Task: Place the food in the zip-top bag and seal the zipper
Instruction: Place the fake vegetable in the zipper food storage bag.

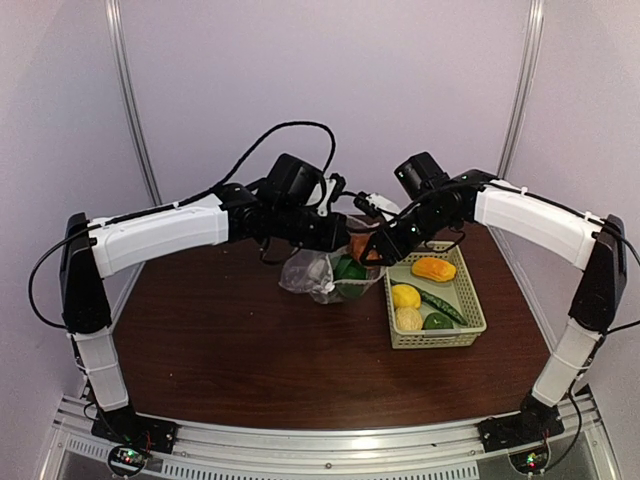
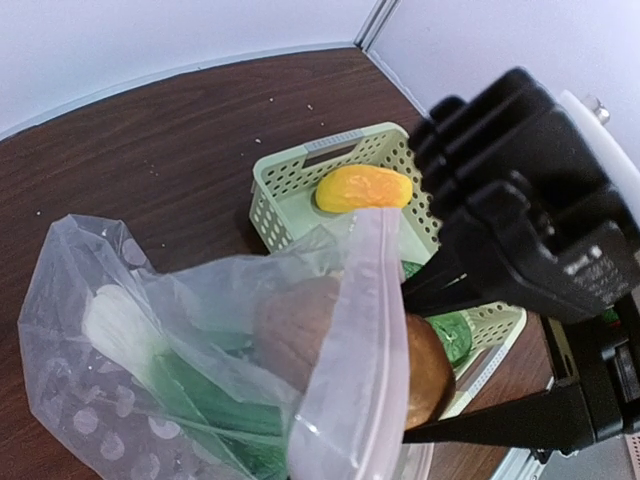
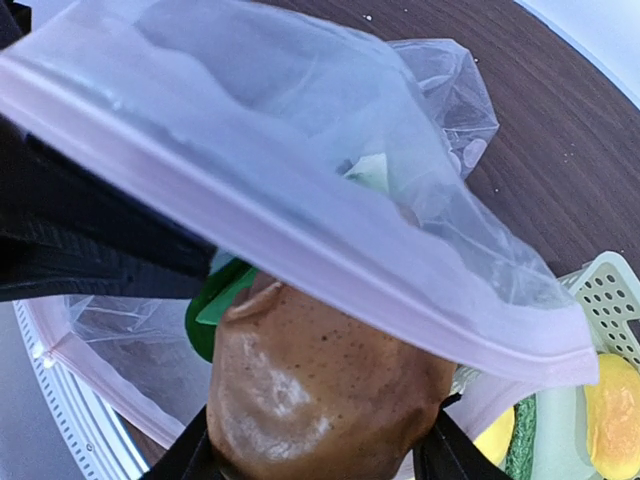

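R end effector (image 3: 320, 455) pinches brown round toy (image 3: 330, 390), prob. rigid; clear plastic bag (image 2: 100, 330) looks floppy: grip zipper rim (image 3: 300, 230); L end effector (image 1: 335, 232) state unclear.

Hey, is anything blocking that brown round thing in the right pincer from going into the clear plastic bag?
Only the bag's own mouth. The zipper strip of the clear crinkly plastic bag drapes across the brown round toy food held in the right pincer. Deeper inside sits leafy green bok choy.

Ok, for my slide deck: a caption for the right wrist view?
Right gripper holds brown food at the bag's open mouth, zipper crossing the frame above.
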Tool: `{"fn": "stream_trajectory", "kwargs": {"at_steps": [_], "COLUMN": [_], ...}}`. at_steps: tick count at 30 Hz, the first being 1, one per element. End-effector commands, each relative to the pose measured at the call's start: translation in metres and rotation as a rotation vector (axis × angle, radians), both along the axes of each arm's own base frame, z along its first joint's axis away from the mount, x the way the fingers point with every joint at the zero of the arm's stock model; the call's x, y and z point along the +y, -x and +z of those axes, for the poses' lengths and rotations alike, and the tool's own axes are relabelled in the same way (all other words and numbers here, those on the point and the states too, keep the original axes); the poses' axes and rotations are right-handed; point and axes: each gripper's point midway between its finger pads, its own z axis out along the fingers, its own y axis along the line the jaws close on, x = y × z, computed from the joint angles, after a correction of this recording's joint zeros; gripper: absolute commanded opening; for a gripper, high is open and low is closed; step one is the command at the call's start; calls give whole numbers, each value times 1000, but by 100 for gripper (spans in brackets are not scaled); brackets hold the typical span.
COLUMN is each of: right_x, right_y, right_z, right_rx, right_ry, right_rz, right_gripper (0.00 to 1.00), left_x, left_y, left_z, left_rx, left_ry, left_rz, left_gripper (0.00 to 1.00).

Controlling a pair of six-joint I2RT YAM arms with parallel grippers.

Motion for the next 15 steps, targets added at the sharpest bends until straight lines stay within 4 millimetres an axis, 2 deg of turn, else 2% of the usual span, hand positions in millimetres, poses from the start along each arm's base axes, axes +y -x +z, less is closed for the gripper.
{"fn": "stream_trajectory", "kwargs": {"at_steps": [1,7,11,15], "right_x": [18,29,31,43], "right_y": [17,17,3,-5], "right_z": [20,26,29,34], "right_rx": [22,44,30,75], "right_ry": [-88,-110,-104,-163], "right_rz": [59,66,8,-34], "right_gripper": [36,43,45,49], "left_x": [-16,-26,-31,-32], "left_y": [6,14,20,23], "left_z": [38,49,52,45], "left_rx": [-38,-47,-33,-11], "left_ry": [125,155,172,167], "left_rz": [-33,-69,-93,-84], "left_gripper": [0,0,0,0]}}
